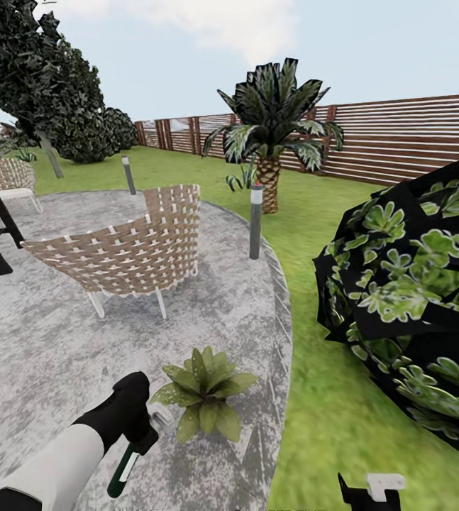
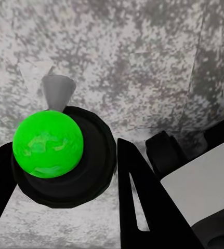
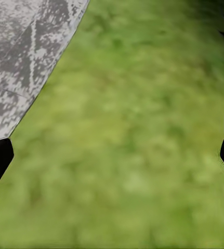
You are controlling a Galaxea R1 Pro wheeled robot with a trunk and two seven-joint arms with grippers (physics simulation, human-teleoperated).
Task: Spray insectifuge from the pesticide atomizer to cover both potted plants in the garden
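A green-and-white pesticide atomizer (image 1: 125, 465) with a grey nozzle is clamped in the left gripper (image 1: 138, 431), just beside a green-leaved potted plant (image 1: 204, 389) on the grey paved patio (image 1: 37, 341). Spraying step judged; nozzle aiming needed next. Right gripper (image 3: 112, 155) fingers held apart over the green lawn (image 3: 137, 135).

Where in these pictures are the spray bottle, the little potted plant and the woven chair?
atomizer (image 2: 48, 143), left wrist view, on its bright green cap.
potted plant (image 1: 206, 387), head view, at the centre of its leaf rosette.
woven chair (image 1: 126, 252), head view, on its wicker backrest.
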